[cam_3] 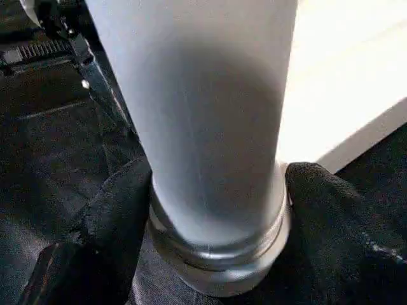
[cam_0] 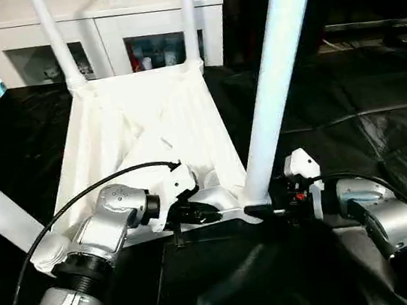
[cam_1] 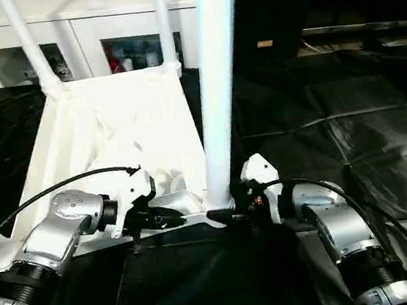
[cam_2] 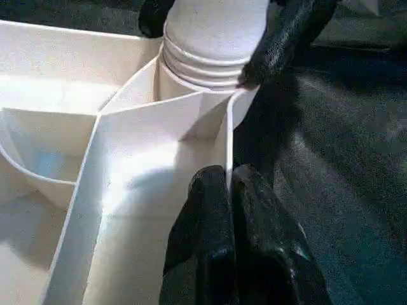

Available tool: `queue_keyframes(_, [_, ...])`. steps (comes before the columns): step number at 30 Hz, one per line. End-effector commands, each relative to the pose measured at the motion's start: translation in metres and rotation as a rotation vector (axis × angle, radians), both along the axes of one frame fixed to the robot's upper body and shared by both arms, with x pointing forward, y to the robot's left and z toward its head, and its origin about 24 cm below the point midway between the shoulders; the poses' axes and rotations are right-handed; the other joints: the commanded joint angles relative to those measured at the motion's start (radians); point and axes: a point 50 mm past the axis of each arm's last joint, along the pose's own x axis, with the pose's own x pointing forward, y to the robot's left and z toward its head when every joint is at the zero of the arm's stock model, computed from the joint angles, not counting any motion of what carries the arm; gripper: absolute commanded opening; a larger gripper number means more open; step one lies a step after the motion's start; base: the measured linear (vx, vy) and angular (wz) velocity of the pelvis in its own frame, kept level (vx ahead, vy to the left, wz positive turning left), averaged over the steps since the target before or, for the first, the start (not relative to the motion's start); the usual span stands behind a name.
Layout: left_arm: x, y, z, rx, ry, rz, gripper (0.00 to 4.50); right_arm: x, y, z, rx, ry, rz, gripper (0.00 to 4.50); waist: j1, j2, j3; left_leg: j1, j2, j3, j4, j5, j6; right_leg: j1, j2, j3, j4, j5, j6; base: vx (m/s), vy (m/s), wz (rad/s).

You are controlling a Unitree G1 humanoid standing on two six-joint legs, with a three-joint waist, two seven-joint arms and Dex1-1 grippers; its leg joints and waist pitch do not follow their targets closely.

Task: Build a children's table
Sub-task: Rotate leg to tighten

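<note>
At near corner of upturned white plastic children's table [cam_0: 146, 122], right gripper [cam_0: 261, 210] clasping round white leg [cam_0: 272, 74] base, left gripper [cam_0: 223, 212] pinched closed on rim.

- children's table [cam_0: 146, 122]: all white
- hand fingers [cam_2: 254, 241]: black
- forearms [cam_0: 98, 239]: silver
- floor cover [cam_0: 345, 79]: glossy black
- cabinet [cam_0: 93, 16]: white
- cable [cam_0: 81, 196]: black

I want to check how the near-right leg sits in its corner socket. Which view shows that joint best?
The left wrist view: the leg's ribbed base sits in the corner socket, seen close up. The right wrist view shows the leg's lower end between the right claw's fingers. The eye views show more of the leg from farther off.
</note>
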Motion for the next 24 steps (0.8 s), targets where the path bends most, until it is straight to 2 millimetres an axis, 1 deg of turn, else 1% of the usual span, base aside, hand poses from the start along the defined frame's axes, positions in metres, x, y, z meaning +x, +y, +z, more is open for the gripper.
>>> queue_keyframes(1, [-0.002,-0.009,0.002,-0.028,-0.003,-0.032,0.00,-0.003,0.010,-0.001,0.016,0.016,0.058,3.18,0.002,-0.014,-0.059,0.019,0.061,-0.023,-0.064,-0.086,0.103,0.049,-0.080,0.035,-0.059,0.012,-0.284,0.000,0.000,0.00])
queue_keyframes(2, [-0.002,-0.010,0.001,-0.031,-0.007,-0.016,0.00,-0.005,0.013,-0.004,0.026,0.024,0.044,3.14,0.000,-0.019,-0.058,0.019,0.061,-0.022,-0.064,-0.085,0.104,0.048,-0.079,0.035,-0.060,0.010,-0.284,0.000,0.000,0.00])
queue_keyframes(4, [0.000,-0.013,0.000,-0.030,-0.020,0.018,0.00,-0.005,0.015,-0.006,0.032,0.025,0.014,2.97,0.001,-0.017,-0.058,0.020,0.062,-0.023,-0.064,-0.078,0.104,0.047,-0.080,0.036,-0.059,0.014,-0.283,0.000,0.000,0.00])
queue_keyframes(5, [0.004,-0.016,-0.001,-0.029,-0.037,0.062,0.00,-0.003,0.017,-0.011,0.029,0.025,-0.047,2.84,0.000,-0.019,-0.057,0.020,0.061,-0.023,-0.064,-0.079,0.103,0.048,-0.079,0.035,-0.060,0.010,-0.282,0.000,0.000,0.00])
queue_keyframes(6, [0.005,-0.018,-0.001,-0.029,-0.045,0.082,0.00,-0.001,0.017,-0.013,0.027,0.027,-0.081,2.78,-0.003,-0.030,-0.056,0.020,0.061,-0.022,-0.065,-0.081,0.101,0.047,-0.079,0.036,-0.063,0.000,-0.278,0.000,0.000,0.00])
queue_keyframes(7, [0.005,-0.018,-0.001,-0.029,-0.045,0.082,0.00,-0.001,0.017,-0.013,0.027,0.027,-0.081,2.78,-0.003,-0.030,-0.056,0.020,0.061,-0.022,-0.065,-0.081,0.101,0.047,-0.079,0.036,-0.063,0.000,-0.278,0.000,0.000,0.00])
queue_keyframes(8, [0.010,-0.023,-0.003,-0.022,-0.070,0.140,0.00,0.002,0.019,-0.019,0.001,0.027,-0.161,2.73,-0.004,-0.023,-0.053,0.021,0.060,-0.024,-0.069,-0.110,0.083,0.044,-0.080,0.036,-0.069,-0.071,-0.266,0.000,0.000,0.00])
queue_keyframes(9, [0.015,-0.029,-0.004,-0.019,-0.085,0.196,0.00,0.005,0.022,-0.025,-0.014,0.025,-0.247,2.71,-0.006,-0.023,-0.051,0.022,0.061,-0.024,-0.070,-0.122,0.074,0.042,-0.080,0.035,-0.072,-0.097,-0.260,0.000,0.000,0.00])
queue_keyframes(10, [0.017,-0.033,-0.005,-0.020,-0.091,0.225,0.00,0.006,0.024,-0.028,-0.016,0.028,-0.292,2.70,-0.011,-0.028,-0.046,0.025,0.058,-0.023,-0.073,-0.163,0.053,0.036,-0.078,0.037,-0.081,-0.167,-0.249,0.000,0.000,0.00])
queue_keyframes(11, [0.019,-0.038,-0.005,-0.020,-0.099,0.259,0.00,0.008,0.027,-0.031,-0.017,0.035,-0.347,2.69,-0.013,-0.029,-0.041,0.027,0.056,-0.025,-0.076,-0.212,0.028,0.035,-0.081,0.037,-0.091,-0.270,-0.225,0.000,0.000,0.00])
queue_keyframes(12, [0.021,-0.043,-0.006,-0.021,-0.105,0.289,0.00,0.009,0.030,-0.033,-0.014,0.044,-0.398,2.68,-0.012,-0.027,-0.039,0.032,0.058,-0.028,-0.080,-0.238,0.015,0.032,-0.082,0.038,-0.096,-0.320,-0.213,0.000,0.000,0.00])
queue_keyframes(13, [0.023,-0.050,-0.005,-0.030,-0.104,0.313,0.00,0.011,0.035,-0.036,-0.010,0.055,-0.450,2.67,-0.014,-0.022,-0.035,0.038,0.058,-0.032,-0.083,-0.284,-0.005,0.027,-0.084,0.039,-0.104,-0.402,-0.190,0.000,0.000,0.00])
queue_keyframes(14, [0.023,-0.061,-0.005,-0.045,-0.105,0.338,0.00,0.013,0.043,-0.038,-0.011,0.066,-0.504,2.67,-0.018,-0.027,-0.035,0.037,0.059,-0.036,-0.088,-0.313,-0.022,0.028,-0.083,0.038,-0.107,-0.439,-0.170,0.000,0.000,0.00])
queue_keyframes(15, [0.023,-0.069,-0.005,-0.052,-0.104,0.344,0.00,0.014,0.050,-0.039,-0.014,0.065,-0.520,2.67,-0.020,-0.027,-0.035,0.036,0.059,-0.037,-0.090,-0.318,-0.027,0.027,-0.082,0.039,-0.107,-0.442,-0.164,0.000,0.000,0.00])
queue_keyframes(16, [0.022,-0.075,-0.004,-0.056,-0.103,0.342,0.00,0.015,0.056,-0.039,-0.017,0.061,-0.524,2.67,-0.020,-0.018,-0.036,0.040,0.058,-0.040,-0.091,-0.326,-0.034,0.025,-0.084,0.040,-0.108,-0.442,-0.156,0.000,0.000,0.00])
queue_keyframes(17, [0.021,-0.078,-0.005,-0.058,-0.102,0.336,0.00,0.015,0.059,-0.038,-0.014,0.057,-0.521,2.67,-0.025,-0.022,-0.038,0.036,0.056,-0.039,-0.091,-0.329,-0.031,0.027,-0.082,0.040,-0.111,-0.427,-0.154,0.000,0.000,0.00])
queue_keyframes(18, [0.019,-0.082,-0.005,-0.064,-0.100,0.321,0.00,0.015,0.064,-0.036,0.002,0.055,-0.502,2.67,-0.024,-0.023,-0.038,0.033,0.055,-0.040,-0.092,-0.325,-0.027,0.029,-0.083,0.040,-0.110,-0.420,-0.153,0.000,0.000,0.00])
queue_keyframes(19, [0.017,-0.086,-0.004,-0.073,-0.097,0.298,0.00,0.015,0.070,-0.033,0.032,0.053,-0.462,2.67,-0.023,-0.023,-0.040,0.034,0.055,-0.038,-0.089,-0.317,-0.016,0.027,-0.083,0.042,-0.111,-0.403,-0.153,0.000,0.000,0.00])
queue_keyframes(20, [0.015,-0.088,-0.004,-0.080,-0.096,0.279,0.00,0.013,0.073,-0.031,0.060,0.057,-0.428,3.02,-0.023,-0.021,-0.040,0.033,0.055,-0.037,-0.089,-0.313,-0.007,0.027,-0.083,0.043,-0.111,-0.388,-0.157,0.000,0.000,0.00])
queue_keyframes(21, [0.014,-0.087,-0.004,-0.083,-0.094,0.265,0.00,0.013,0.072,-0.030,0.073,0.060,-0.412,3.02,-0.024,-0.021,-0.040,0.031,0.055,-0.037,-0.090,-0.308,-0.003,0.029,-0.083,0.043,-0.110,-0.379,-0.159,0.000,0.000,0.00])
queue_keyframes(22, [0.012,-0.085,-0.003,-0.087,-0.094,0.234,0.00,0.011,0.071,-0.028,0.089,0.067,-0.380,3.37,-0.023,-0.021,-0.041,0.031,0.055,-0.036,-0.089,-0.297,0.003,0.030,-0.082,0.043,-0.109,-0.359,-0.164,0.000,0.000,0.00])
queue_keyframes(23, [0.012,-0.085,-0.003,-0.088,-0.094,0.229,0.00,0.011,0.071,-0.028,0.091,0.068,-0.374,3.39,-0.023,-0.022,-0.041,0.029,0.055,-0.035,-0.089,-0.290,0.010,0.031,-0.082,0.043,-0.107,-0.341,-0.171,0.000,0.000,0.00])
queue_keyframes(24, [0.011,-0.081,-0.003,-0.085,-0.090,0.199,0.00,0.009,0.068,-0.025,0.095,0.063,-0.324,3.46,-0.021,-0.020,-0.042,0.029,0.055,-0.035,-0.088,-0.282,0.013,0.033,-0.083,0.043,-0.106,-0.328,-0.174,0.000,0.000,0.00])
